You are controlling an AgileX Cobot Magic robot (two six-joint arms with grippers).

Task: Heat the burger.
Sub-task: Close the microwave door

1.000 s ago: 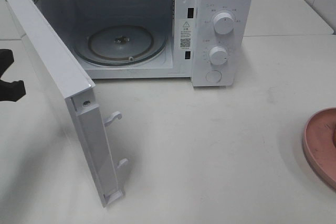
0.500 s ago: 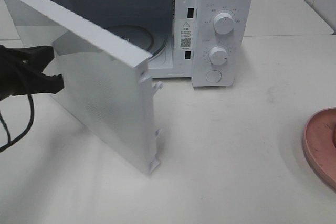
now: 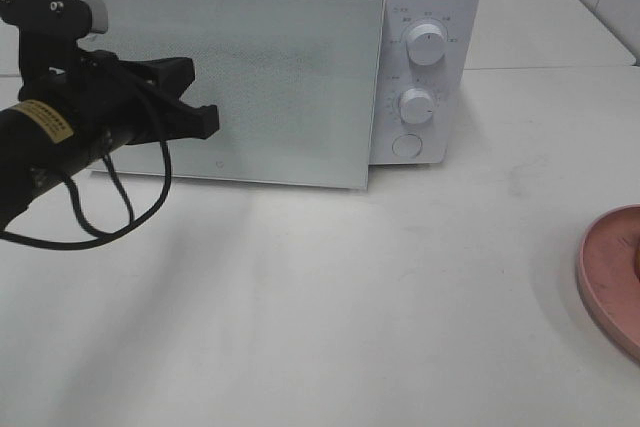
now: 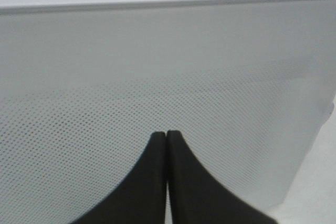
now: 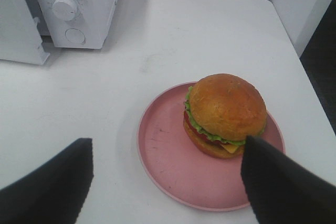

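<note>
My black left gripper (image 4: 167,145) faces a white microwave (image 3: 425,7) whose door (image 3: 270,77) bears a fine grey dot pattern. Below my right gripper (image 5: 165,182), the burger (image 5: 226,114) shows golden-brown bun, green lettuce, yellow cheese, on a pink plate (image 5: 168,150).

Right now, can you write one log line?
left hand: shut, at microwave door | right hand: open above burger | burger: on pink plate

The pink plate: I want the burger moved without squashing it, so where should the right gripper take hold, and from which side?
Grip the pink plate at its raised rim on the bare stretch beside the burger, which sits off-centre. The open right gripper hovers on that side; probably come in low from there, one finger over the rim, one under.
</note>
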